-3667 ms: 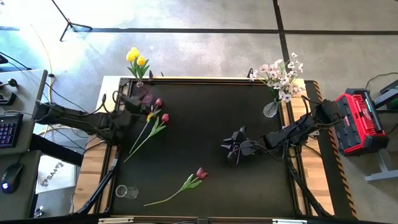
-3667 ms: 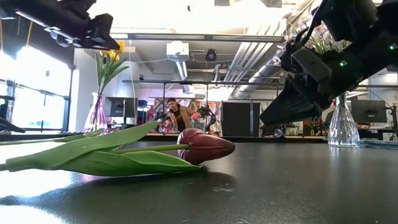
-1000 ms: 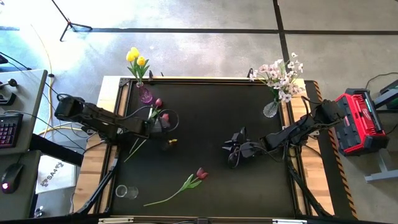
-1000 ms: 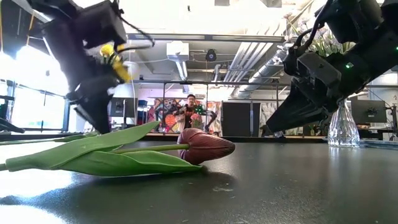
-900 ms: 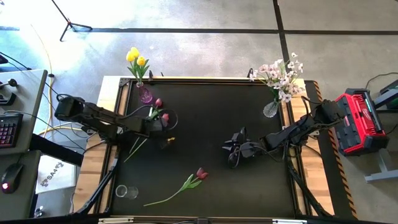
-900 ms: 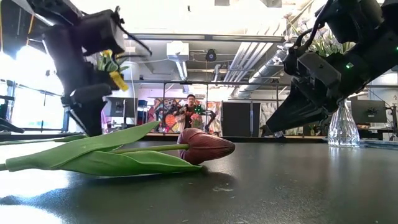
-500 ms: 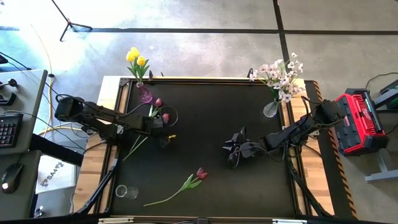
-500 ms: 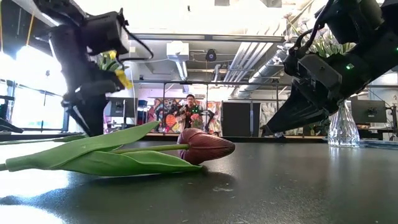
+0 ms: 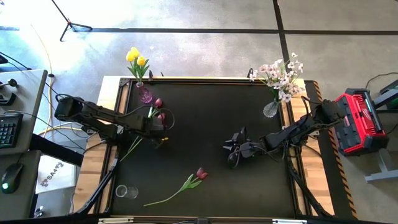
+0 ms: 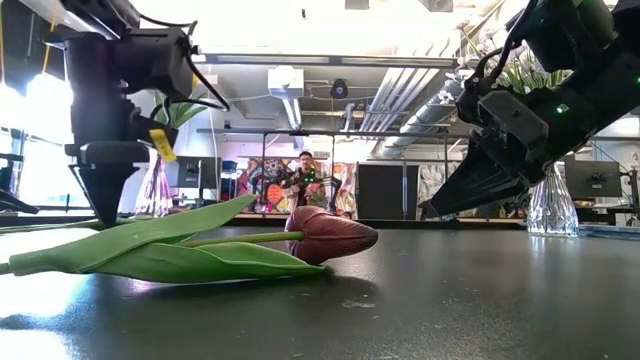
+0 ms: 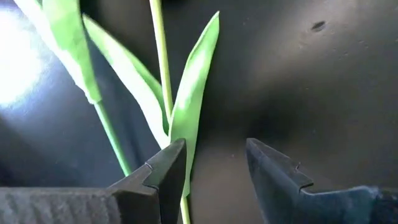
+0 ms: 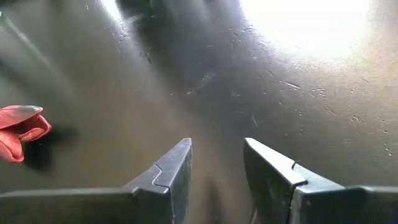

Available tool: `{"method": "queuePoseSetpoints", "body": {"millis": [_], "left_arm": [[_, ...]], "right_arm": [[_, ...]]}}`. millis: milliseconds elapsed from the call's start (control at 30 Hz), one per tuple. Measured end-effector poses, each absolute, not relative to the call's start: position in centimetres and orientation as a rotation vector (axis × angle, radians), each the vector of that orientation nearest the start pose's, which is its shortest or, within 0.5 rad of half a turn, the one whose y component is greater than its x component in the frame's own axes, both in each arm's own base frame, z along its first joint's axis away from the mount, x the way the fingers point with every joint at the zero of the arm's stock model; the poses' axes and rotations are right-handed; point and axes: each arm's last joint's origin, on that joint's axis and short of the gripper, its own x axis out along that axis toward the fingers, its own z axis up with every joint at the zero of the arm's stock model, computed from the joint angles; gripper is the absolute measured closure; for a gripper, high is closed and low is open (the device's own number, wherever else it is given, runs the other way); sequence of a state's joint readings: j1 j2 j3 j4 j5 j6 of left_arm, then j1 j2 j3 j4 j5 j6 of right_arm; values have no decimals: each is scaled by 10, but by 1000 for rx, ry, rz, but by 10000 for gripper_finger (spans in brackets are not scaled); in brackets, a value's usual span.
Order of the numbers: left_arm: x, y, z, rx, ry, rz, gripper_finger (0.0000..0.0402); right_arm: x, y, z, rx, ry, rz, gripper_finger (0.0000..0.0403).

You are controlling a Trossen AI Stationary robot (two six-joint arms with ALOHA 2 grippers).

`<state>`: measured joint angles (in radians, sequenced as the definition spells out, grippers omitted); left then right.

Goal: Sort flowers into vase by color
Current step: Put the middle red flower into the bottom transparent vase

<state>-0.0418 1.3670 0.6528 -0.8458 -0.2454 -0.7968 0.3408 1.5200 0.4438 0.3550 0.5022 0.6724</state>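
My left gripper [image 11: 214, 171]: fingers parted, nothing between them, tips pointing down just beside the green stems and leaves lying on the black table [image 9: 211, 106]
What it hangs over: two dark red tulips [image 9: 159, 108] on the table's left side, their stems [image 11: 163, 68] side by side, one leaf [image 11: 193, 87] close against my inner finger
My right gripper [image 12: 214, 171]: jaws apart and empty, low over bare table right of centre, waiting
Near my right gripper: a third dark red tulip [image 9: 200, 173] nearer the front edge, its stem running toward the front left corner; in the low view it lies on its side in the foreground
Yellow tulips [image 9: 136, 59]: upright in the purple vase [image 9: 144, 94] at the back left corner
Pink-white blossoms [image 9: 280, 74]: in the clear vase [image 9: 270, 109] at the back right
Empty glass [image 9: 122, 191]: upright at the front left corner
Beyond the table: a person [image 10: 305, 180] far off in the room
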Motion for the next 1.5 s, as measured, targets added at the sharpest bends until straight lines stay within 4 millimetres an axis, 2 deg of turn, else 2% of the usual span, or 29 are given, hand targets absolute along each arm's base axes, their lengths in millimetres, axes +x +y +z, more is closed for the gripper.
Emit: {"method": "queuePoseSetpoints", "body": {"millis": [233,367,500,633,1000,1100,1233,1500], "left_arm": [[194,-6,163,-388,1389,774,245],[192,-4,157,-354,1394,775,250],[181,7,144,-351,1444,847,278],[178,10,141,-364,1446,873,305],[194,10,143,-354,1329,715,394],[199,9,155,-358,1273,690,394],[201,0,181,-336,1135,652,399],[186,-40,226,-235,759,554,401]], "right_arm": [[237,68,119,350,568,-368,269],[237,65,119,356,565,-380,269],[239,63,119,362,559,-389,269],[238,63,119,365,561,-385,269],[238,63,119,378,565,-376,269],[238,64,119,380,570,-369,269],[238,63,119,363,569,-384,269],[237,63,118,389,568,-412,269]]}}
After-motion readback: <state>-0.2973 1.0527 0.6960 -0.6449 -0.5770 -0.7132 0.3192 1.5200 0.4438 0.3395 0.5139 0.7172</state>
